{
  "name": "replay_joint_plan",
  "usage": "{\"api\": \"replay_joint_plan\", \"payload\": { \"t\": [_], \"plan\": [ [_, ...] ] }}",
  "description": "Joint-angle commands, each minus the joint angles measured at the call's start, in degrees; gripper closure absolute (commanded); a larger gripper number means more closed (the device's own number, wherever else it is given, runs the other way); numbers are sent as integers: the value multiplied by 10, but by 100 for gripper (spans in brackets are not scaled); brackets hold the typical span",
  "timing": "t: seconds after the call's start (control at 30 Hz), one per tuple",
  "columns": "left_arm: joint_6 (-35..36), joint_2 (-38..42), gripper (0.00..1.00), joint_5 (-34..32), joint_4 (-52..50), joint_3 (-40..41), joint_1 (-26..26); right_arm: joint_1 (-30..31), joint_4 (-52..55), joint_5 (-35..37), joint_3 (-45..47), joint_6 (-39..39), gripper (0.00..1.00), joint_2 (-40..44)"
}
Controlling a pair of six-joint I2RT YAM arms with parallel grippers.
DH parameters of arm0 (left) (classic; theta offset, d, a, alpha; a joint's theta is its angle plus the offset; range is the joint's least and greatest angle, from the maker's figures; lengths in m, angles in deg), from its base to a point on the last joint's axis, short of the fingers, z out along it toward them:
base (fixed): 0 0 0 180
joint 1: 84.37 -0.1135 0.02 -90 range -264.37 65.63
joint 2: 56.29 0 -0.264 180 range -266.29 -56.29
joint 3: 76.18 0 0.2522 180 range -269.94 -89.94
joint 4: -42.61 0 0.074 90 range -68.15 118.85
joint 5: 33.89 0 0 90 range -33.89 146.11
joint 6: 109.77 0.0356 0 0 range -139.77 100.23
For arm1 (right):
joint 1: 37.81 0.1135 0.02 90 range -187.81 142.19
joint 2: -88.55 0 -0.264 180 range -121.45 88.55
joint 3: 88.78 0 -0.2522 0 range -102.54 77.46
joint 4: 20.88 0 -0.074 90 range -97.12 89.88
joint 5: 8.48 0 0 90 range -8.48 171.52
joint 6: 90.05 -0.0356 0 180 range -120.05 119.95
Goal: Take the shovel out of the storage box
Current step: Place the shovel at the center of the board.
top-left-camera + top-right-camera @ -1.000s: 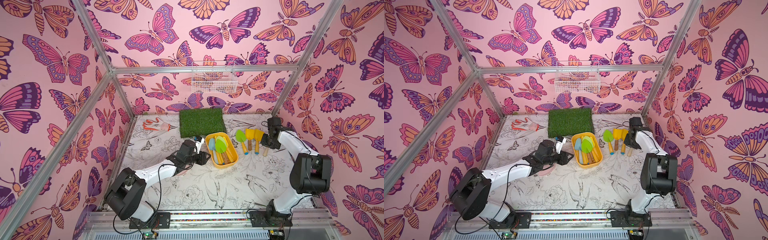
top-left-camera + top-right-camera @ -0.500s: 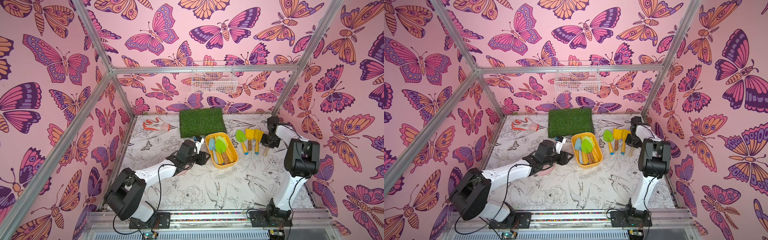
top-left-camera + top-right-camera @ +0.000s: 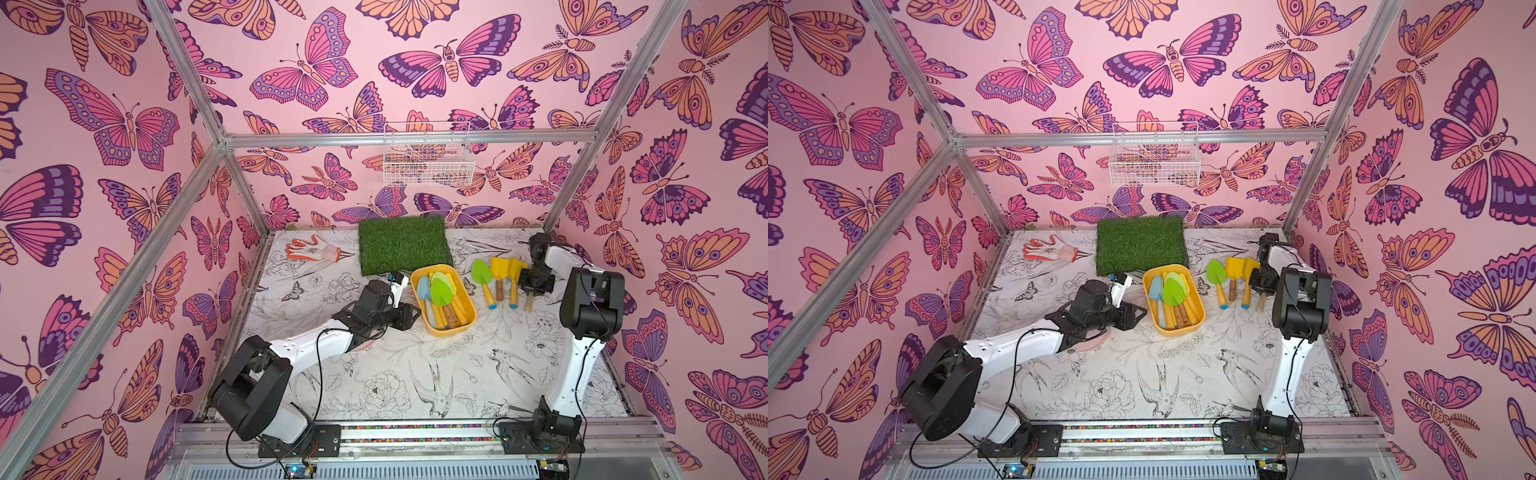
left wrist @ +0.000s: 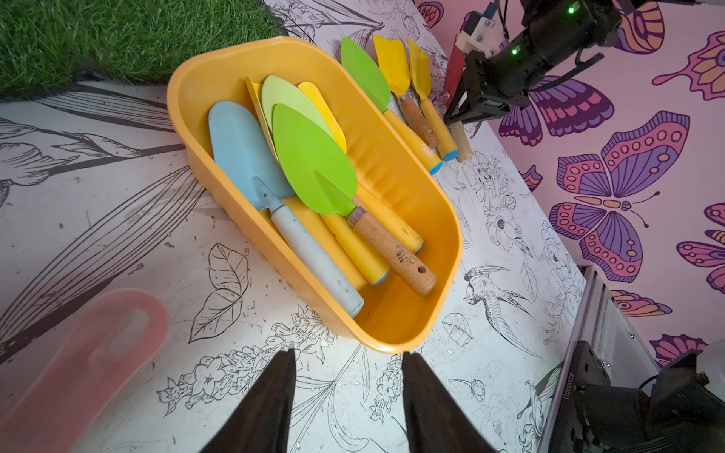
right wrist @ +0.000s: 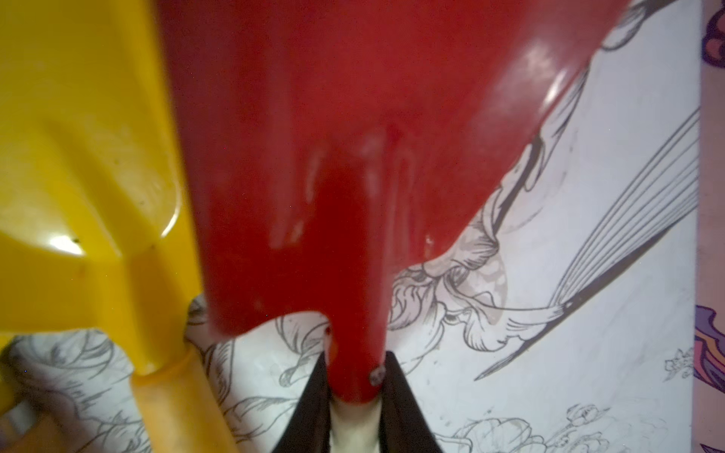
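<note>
Shovel point(image 5: 353, 157), red: right gripper point(image 5: 355, 357) is clamping its neck, 3 o'clock from box point(image 4: 392, 157). At box's 9 o'clock, left gripper point(image 4: 348, 353) is hovering, jaws parted, grasping nothing.

Blurry red shovel point(image 5: 333, 157), blade tip off-frame

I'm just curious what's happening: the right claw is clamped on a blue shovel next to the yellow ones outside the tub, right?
Not blue. The right wrist view shows a red shovel clamped in the right gripper, next to the yellow shovel outside the storage box.
</note>
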Motion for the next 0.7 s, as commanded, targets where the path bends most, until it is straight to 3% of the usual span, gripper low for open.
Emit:
{"api": "replay_joint_plan", "payload": {
  "t": [0.0, 0.3, 0.47, 0.67],
  "plan": [
    [9, -1, 50, 5, -2, 6, 2, -4, 15, -3, -18, 3, 75, -15],
    [8, -3, 50, 6, -2, 6, 2, -3, 14, 4, -12, -12, 59, 18],
    [6, -1, 50, 7, -1, 6, 2, 3, -17, 26, 36, -35, 48, 97],
    [6, -3, 50, 5, -2, 6, 2, 36, -61, 49, 123, -54, 48, 211]
  ]
}}
